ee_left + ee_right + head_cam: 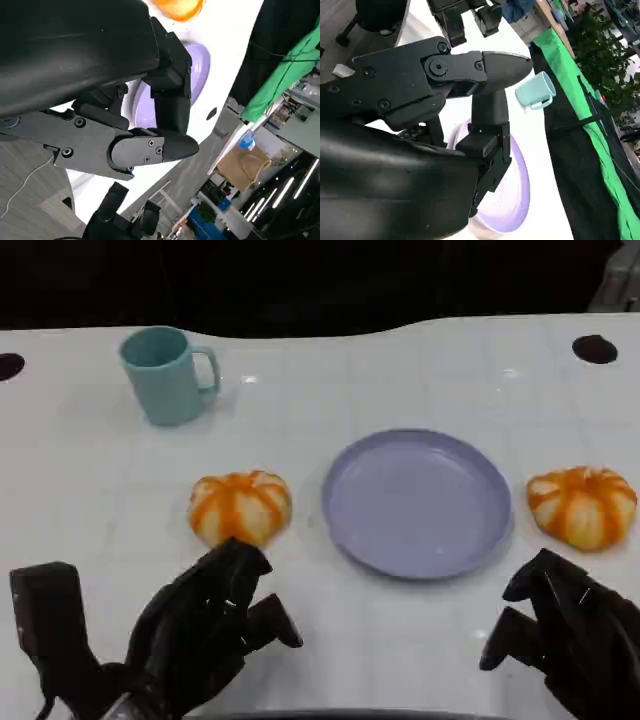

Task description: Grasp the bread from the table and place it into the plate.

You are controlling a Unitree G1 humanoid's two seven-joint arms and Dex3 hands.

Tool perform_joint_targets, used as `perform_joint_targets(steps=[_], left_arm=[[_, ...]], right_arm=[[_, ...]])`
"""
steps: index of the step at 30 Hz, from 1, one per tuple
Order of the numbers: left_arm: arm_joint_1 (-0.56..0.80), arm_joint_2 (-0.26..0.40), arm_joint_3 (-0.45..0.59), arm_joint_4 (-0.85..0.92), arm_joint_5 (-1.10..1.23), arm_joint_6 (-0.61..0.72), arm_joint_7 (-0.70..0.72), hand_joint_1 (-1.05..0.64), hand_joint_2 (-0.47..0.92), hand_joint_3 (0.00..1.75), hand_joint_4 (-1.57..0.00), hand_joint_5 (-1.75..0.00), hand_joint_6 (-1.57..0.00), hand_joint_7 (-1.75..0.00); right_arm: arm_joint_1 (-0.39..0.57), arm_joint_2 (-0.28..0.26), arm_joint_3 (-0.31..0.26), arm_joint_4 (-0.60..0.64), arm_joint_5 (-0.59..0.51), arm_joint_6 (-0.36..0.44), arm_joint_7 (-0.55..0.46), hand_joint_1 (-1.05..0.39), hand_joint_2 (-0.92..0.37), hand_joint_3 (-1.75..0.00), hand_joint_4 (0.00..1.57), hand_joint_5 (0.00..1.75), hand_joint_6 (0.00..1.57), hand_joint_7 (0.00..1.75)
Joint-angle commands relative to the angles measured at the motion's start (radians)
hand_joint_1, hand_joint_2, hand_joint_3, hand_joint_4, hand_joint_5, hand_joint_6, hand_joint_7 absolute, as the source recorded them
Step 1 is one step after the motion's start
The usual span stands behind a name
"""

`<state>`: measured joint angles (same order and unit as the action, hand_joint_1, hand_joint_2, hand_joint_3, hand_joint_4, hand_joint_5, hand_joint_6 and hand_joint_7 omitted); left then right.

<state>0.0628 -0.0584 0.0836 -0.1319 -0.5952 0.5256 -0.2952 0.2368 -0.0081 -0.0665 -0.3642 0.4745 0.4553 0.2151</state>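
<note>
Two orange-and-white striped breads lie on the white table: one point(240, 506) left of the lilac plate point(417, 502), the other point(582, 504) right of it. The plate has nothing on it. My left hand point(205, 625) hovers just in front of the left bread, fingers apart and holding nothing. My right hand point(565, 630) sits near the front edge, below the right bread, also holding nothing. In the left wrist view my fingers point(150, 145) reach across the plate point(200, 65), with the left bread point(177, 7) at the picture's edge. The right wrist view has my fingers point(490, 67) over the plate point(517, 200).
A teal mug point(165, 373) stands at the back left, also seen as the mug point(535, 90) in the right wrist view. Two dark holes point(595, 348) mark the table's far corners. The table's far edge meets a black backdrop.
</note>
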Motion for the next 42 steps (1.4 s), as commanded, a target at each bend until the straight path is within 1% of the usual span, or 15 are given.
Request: perform_joint_targets(steps=[1, 7, 13, 24, 30, 31, 32, 33, 34, 36, 37, 39, 40, 41, 42], left_arm=[[-0.006, 0.011, 0.005, 0.004, 0.001, -0.004, -0.001, -0.57, 0.92, 0.43, -0.76, -1.75, -0.51, -1.75], [-0.007, 0.009, 0.005, 0.001, 0.000, -0.001, 0.003, -0.57, 0.92, 0.42, -0.76, -1.75, -0.50, -1.75], [-0.009, 0.009, 0.010, 0.006, -0.005, 0.000, 0.000, -0.56, 0.92, 0.41, -0.76, -1.75, -0.50, -1.75], [-0.010, 0.010, 0.010, 0.006, 0.000, -0.005, -0.001, -0.57, 0.92, 0.40, -0.77, -1.75, -0.50, -1.75], [-0.011, 0.031, -0.014, 0.011, 0.049, -0.082, -0.039, -0.58, 0.92, 0.47, -0.72, -1.75, -0.47, -1.75], [-0.020, 0.052, -0.036, 0.020, 0.113, -0.173, -0.057, -0.58, 0.92, 0.47, -0.72, -1.75, -0.46, -1.75], [-0.032, 0.075, -0.060, 0.038, 0.192, -0.287, -0.074, -0.58, 0.92, 0.42, -0.66, -1.68, -0.48, -1.52], [-0.041, 0.090, -0.078, 0.054, 0.249, -0.372, -0.086, -0.55, 0.92, 0.36, -0.62, -1.56, -0.50, -1.19], [-0.046, 0.097, -0.088, 0.068, 0.284, -0.430, -0.094, -0.54, 0.92, 0.34, -0.60, -1.51, -0.52, -1.06], [-0.048, 0.096, -0.092, 0.092, 0.303, -0.478, -0.101, -0.53, 0.92, 0.32, -0.59, -1.47, -0.53, -0.95], [-0.068, 0.137, -0.113, 0.102, 0.398, -0.539, -0.076, -0.53, 0.92, 0.32, -0.59, -1.47, -0.54, -0.93], [-0.105, 0.213, -0.148, 0.112, 0.583, -0.636, -0.027, -0.49, 0.92, 0.16, -0.47, -1.13, -0.53, -0.55], [-0.116, 0.232, -0.158, 0.115, 0.640, -0.664, -0.011, -0.48, 0.92, 0.11, -0.41, -1.01, -0.55, -0.38], [-0.130, 0.254, -0.169, 0.123, 0.705, -0.695, 0.012, -0.48, 0.92, 0.09, -0.39, -0.97, -0.55, -0.32], [-0.139, 0.268, -0.176, 0.131, 0.749, -0.719, 0.030, -0.50, 0.92, 0.08, -0.31, -0.92, -0.53, -0.26]], right_arm=[[-0.006, -0.009, -0.010, -0.011, 0.011, 0.005, -0.006, -0.48, -0.92, -0.30, 0.69, 1.75, 0.58, 1.58], [-0.007, -0.014, -0.009, -0.007, 0.007, -0.001, 0.002, -0.47, -0.92, -0.33, 0.70, 1.75, 0.58, 1.58], [-0.006, -0.008, -0.009, -0.015, 0.009, 0.009, -0.011, -0.47, -0.92, -0.32, 0.70, 1.75, 0.59, 1.58], [-0.007, -0.009, -0.007, -0.011, 0.009, 0.002, -0.003, -0.47, -0.92, -0.31, 0.70, 1.75, 0.58, 1.59], [-0.004, -0.007, -0.003, -0.016, 0.007, 0.004, -0.008, -0.47, -0.92, -0.32, 0.71, 1.75, 0.59, 1.58], [-0.004, -0.006, -0.002, -0.014, 0.004, 0.000, -0.007, -0.47, -0.92, -0.32, 0.71, 1.75, 0.59, 1.58], [-0.005, -0.004, -0.001, -0.012, 0.004, -0.003, -0.008, -0.47, -0.92, -0.32, 0.71, 1.75, 0.59, 1.58], [-0.005, -0.002, -0.001, -0.011, 0.004, -0.004, -0.008, -0.47, -0.92, -0.32, 0.71, 1.75, 0.59, 1.58], [-0.005, -0.001, -0.001, -0.010, 0.004, -0.005, -0.008, -0.47, -0.92, -0.32, 0.71, 1.75, 0.59, 1.58], [-0.006, 0.000, -0.001, -0.009, 0.004, -0.004, -0.008, -0.47, -0.92, -0.31, 0.71, 1.75, 0.59, 1.58], [-0.009, 0.003, -0.003, -0.010, 0.005, 0.002, -0.014, -0.47, -0.92, -0.31, 0.71, 1.75, 0.59, 1.58], [-0.015, 0.006, -0.005, -0.011, 0.008, 0.010, -0.022, -0.47, -0.92, -0.31, 0.71, 1.75, 0.60, 1.58], [-0.017, 0.007, -0.005, -0.011, 0.008, 0.012, -0.024, -0.47, -0.92, -0.30, 0.71, 1.75, 0.60, 1.57], [-0.020, 0.006, -0.006, -0.006, 0.007, 0.010, -0.022, -0.47, -0.92, -0.30, 0.71, 1.75, 0.60, 1.57], [-0.022, 0.005, -0.006, -0.003, 0.007, 0.009, -0.020, -0.47, -0.92, -0.30, 0.71, 1.75, 0.60, 1.58]])
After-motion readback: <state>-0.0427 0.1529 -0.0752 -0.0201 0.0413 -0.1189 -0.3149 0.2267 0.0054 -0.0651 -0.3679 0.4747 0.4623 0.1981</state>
